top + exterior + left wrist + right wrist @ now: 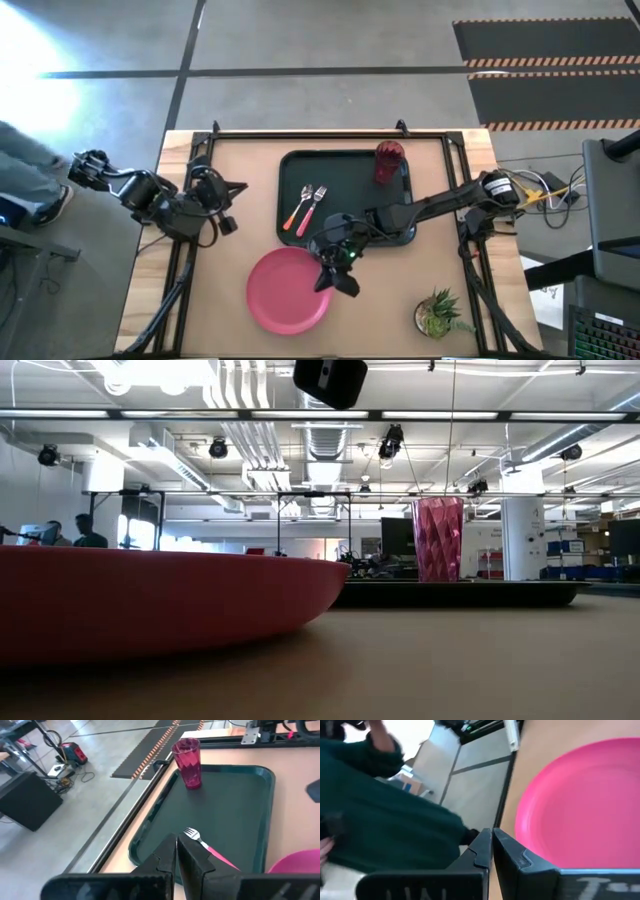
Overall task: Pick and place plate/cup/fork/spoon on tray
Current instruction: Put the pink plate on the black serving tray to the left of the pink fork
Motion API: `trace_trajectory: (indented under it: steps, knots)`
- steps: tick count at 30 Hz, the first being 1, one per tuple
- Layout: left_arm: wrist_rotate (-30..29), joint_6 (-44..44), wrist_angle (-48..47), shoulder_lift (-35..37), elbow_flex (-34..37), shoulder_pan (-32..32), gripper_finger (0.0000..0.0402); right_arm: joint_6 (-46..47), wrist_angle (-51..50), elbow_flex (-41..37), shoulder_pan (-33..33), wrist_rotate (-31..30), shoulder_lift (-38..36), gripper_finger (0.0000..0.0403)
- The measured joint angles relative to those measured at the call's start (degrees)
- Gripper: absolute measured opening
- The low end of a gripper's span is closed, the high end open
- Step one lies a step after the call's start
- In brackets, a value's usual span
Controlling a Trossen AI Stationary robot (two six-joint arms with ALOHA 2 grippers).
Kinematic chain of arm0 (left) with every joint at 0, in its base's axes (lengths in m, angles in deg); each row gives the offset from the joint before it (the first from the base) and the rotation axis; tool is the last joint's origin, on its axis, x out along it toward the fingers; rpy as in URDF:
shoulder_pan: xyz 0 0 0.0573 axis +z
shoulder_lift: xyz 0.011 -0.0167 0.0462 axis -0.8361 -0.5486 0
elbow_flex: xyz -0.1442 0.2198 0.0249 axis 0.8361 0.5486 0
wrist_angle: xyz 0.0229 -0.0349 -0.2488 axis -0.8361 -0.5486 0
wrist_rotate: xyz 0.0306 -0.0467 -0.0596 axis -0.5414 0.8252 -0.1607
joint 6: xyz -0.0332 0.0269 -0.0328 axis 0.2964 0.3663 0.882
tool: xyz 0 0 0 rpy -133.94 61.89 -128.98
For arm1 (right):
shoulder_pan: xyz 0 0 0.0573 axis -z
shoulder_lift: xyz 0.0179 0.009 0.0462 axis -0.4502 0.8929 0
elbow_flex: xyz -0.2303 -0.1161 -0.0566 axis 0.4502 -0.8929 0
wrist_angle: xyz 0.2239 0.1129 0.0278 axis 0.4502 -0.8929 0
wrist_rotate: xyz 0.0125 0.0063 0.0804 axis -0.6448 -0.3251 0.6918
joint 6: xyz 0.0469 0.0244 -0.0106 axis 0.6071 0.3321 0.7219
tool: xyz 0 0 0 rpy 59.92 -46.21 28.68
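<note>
The pink-red plate [285, 292] lies flat on the table near its front edge and fills the left of the low view [150, 600]. On the dark tray [400, 215], the cup [389, 162] stands upright in the far right corner. The fork [314, 206] and the spoon [297, 212] lie side by side in its left part. My right gripper [338, 280] hangs shut above the plate's right rim [535, 855], clear of it. My left gripper [226, 208] is shut at the table's left side, pointing at the tray [235, 810], with the fork [200, 840] just beyond its fingertips [177, 855].
A small potted plant [440, 312] stands at the near right corner. A dark frame rail [330, 133] runs along the table's far edge. A person in a dark green sleeve [380, 820] is beside the table's front edge.
</note>
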Motion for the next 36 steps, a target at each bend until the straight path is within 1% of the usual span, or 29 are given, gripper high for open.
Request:
trace_trajectory:
  steps: [6,11,16,21,25,28,36]
  knots:
    - [-1.7,0.2,0.1,-0.8,0.0,0.0,0.0000,-1.3,-0.4,-0.2,1.8,6.7,0.2,0.0009]
    - [-1.8,1.6,0.1,-1.0,0.0,0.0,0.0000,-3.4,-3.0,-0.5,3.2,6.8,0.0,0.0014]
    - [-2.0,1.8,0.2,-0.9,-0.1,0.0,0.0000,-5.3,-9.1,-0.5,5.0,6.2,-0.1,0.0043]
    - [-2.0,2.7,0.2,-0.7,-0.1,0.0,0.0000,-8.2,-14.4,-0.5,6.5,2.4,-0.2,0.0082]
    - [-2.0,2.7,0.2,-0.7,-0.1,0.0,0.0000,-9.4,-20.7,-0.5,8.0,-4.9,-0.2,0.0101]
    - [-2.0,2.7,0.2,-0.7,-0.1,0.0,0.0000,-8.9,-24.0,-0.5,7.9,-10.7,-0.1,0.0107]
    - [-2.0,2.7,0.1,-0.7,-0.1,0.0,0.0000,-5.9,-23.6,-0.6,3.9,-14.7,2.3,0.0102]
